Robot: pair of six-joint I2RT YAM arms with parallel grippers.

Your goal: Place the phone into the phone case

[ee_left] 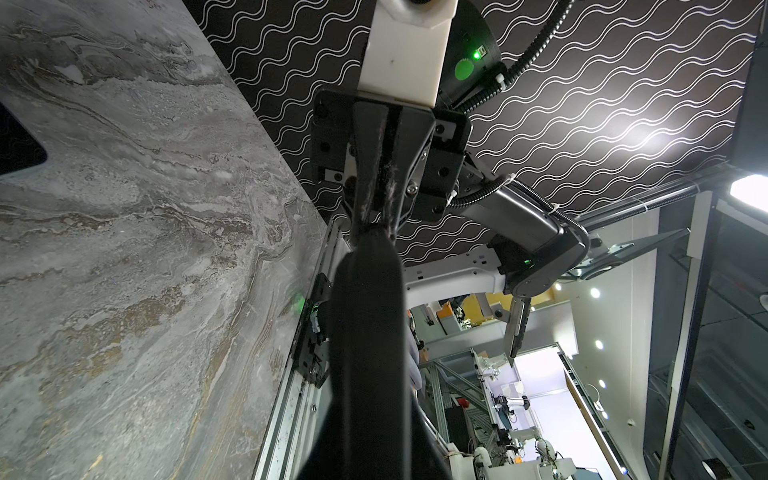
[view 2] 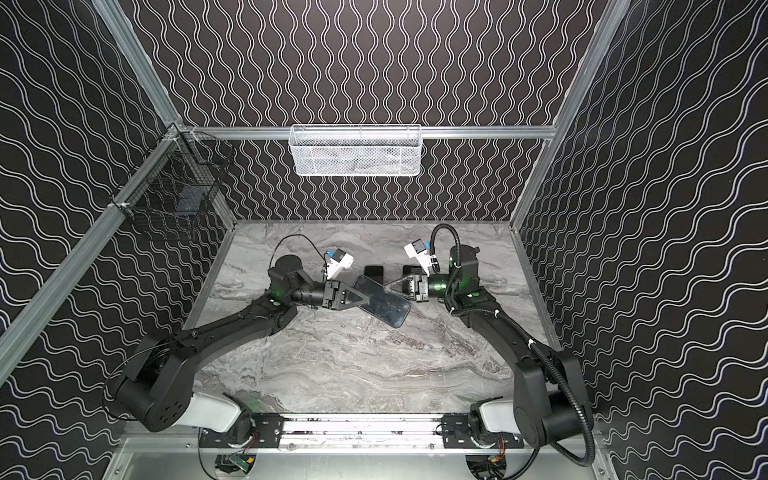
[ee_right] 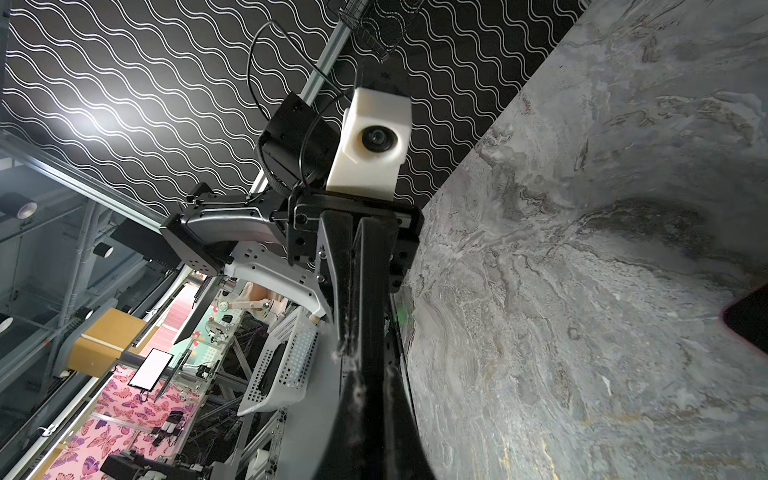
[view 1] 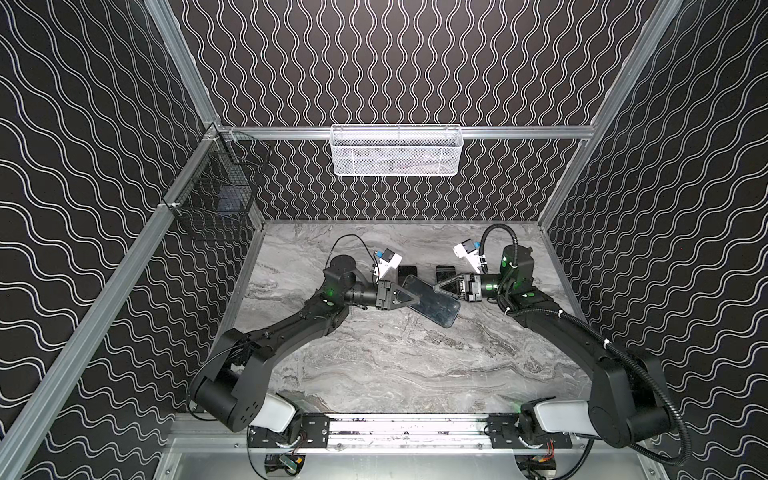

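Both clenched: left end effector (view 1: 414,299) pinches glossy black slab phone (view 1: 440,308); right end effector (view 1: 436,287) shut at its edge, hold unclear. Likely stiff, slick, fragile: grip long edges.

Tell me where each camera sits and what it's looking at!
Top views: high above the arms' bases, looking down at the table; both arms, left tool, right tool and phone show.
Left wrist: on the left arm, looking along its own tool at the right tool and right camera.
Right wrist: on the right arm, looking along its tool at the left tool and left camera.
Shared: wrist views face each other; all show the table.
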